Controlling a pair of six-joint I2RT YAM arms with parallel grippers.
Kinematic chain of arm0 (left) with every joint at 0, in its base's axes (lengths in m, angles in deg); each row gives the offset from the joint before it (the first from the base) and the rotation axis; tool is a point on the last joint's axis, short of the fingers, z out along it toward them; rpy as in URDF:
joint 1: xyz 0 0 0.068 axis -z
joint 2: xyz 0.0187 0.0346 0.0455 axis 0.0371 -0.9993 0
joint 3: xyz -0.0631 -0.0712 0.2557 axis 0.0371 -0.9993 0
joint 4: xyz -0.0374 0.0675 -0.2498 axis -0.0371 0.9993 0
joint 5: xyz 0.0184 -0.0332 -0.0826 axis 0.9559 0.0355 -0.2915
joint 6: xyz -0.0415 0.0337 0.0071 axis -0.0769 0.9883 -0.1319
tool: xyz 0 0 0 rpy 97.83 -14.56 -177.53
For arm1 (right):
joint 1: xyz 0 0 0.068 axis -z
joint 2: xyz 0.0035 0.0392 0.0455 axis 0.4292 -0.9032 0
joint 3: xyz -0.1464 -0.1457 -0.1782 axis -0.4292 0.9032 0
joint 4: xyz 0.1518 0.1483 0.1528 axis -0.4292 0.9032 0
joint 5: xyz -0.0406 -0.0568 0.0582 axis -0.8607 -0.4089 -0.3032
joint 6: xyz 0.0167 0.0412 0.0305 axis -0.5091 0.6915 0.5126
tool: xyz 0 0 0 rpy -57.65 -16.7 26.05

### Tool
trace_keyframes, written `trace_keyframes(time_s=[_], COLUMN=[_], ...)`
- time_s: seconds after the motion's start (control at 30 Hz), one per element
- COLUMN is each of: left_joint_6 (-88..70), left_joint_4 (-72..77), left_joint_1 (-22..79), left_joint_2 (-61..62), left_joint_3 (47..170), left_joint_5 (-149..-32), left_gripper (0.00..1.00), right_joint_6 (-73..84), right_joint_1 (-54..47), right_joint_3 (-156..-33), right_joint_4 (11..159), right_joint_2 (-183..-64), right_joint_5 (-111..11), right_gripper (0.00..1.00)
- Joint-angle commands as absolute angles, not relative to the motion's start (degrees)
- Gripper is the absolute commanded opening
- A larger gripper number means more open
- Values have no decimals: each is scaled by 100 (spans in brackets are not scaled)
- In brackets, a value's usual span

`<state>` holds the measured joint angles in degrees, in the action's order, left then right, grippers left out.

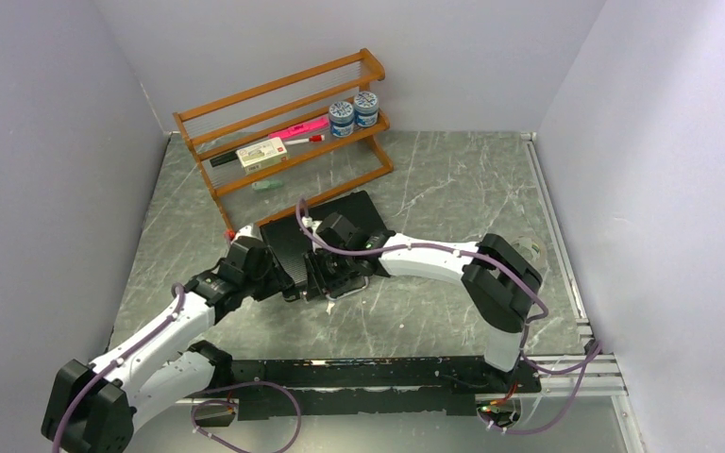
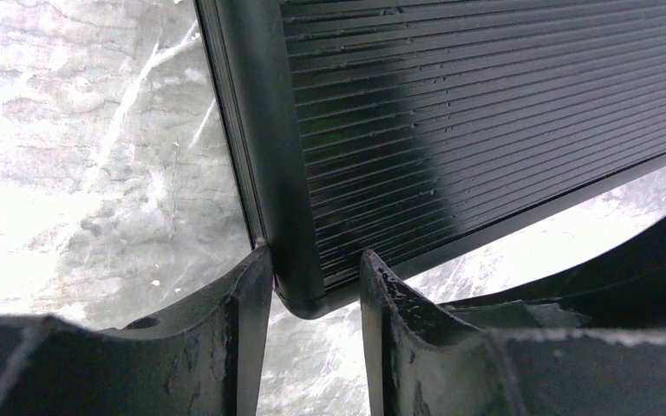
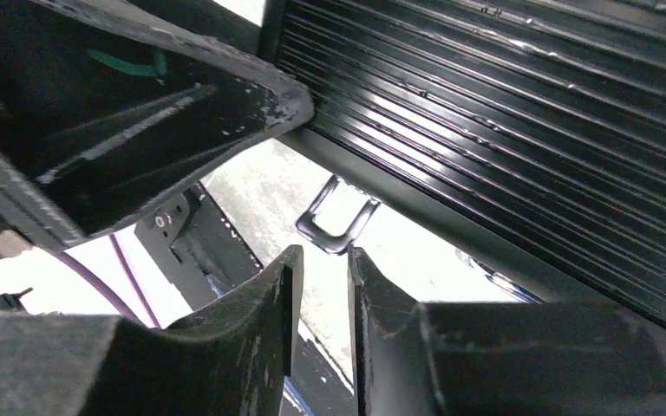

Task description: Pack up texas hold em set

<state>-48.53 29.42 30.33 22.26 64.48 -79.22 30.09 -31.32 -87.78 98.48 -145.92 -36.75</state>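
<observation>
The black ribbed briefcase (image 1: 340, 212) lies closed in front of the rack. In the left wrist view its near corner (image 2: 299, 290) sits between my left gripper's fingers. My left gripper (image 1: 281, 274) (image 2: 312, 264) is closed on that corner, one finger on the smooth side wall and one on the ribbed face (image 2: 486, 113). My right gripper (image 1: 332, 278) (image 3: 323, 256) is at the case's front edge (image 3: 529, 113) with a narrow empty gap between its fingers. The metal handle (image 3: 338, 227) is just beyond its tips. Chips, cards and discs are out of view.
The orange wooden rack (image 1: 283, 142) stands at the back with two blue-and-white jars (image 1: 354, 111), a pink pen and a white box on it. A green item (image 1: 266, 185) lies under it. A small red piece (image 1: 230, 233) sits left of the case. Grey walls enclose the table.
</observation>
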Motion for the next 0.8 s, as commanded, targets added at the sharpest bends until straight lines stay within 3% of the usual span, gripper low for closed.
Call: trace_keyframes(time_s=[0.0,0.2,0.4,0.63,0.77], left_joint_6=[-4971,-4959,-4907,-4867,-4851], left_joint_4=[3220,3192,3178,3215,3209], left_joint_1=[3034,3025,3025,3021,3012], left_joint_2=[2131,2106,2069,2102,2090], left_joint_3=[6162,6107,6126,6143,6158], left_joint_5=[-7918,-7934,-7922,-7878,-7883], left_gripper=[39,38,38,39,40], right_joint_6=[2897,3013,3062,3173,3223], right_joint_1=[-3229,-3245,-3251,-3249,-3247], right_joint_3=[-9043,-9021,-8918,-8769,-8969], right_joint_4=[10012,9975,9859,9635,9887], right_joint_2=[-14705,-14819,-14692,-14263,-14432], right_joint_5=[-3788,-3901,-4011,-4012,-4110], right_gripper=[28,21,20,40,43])
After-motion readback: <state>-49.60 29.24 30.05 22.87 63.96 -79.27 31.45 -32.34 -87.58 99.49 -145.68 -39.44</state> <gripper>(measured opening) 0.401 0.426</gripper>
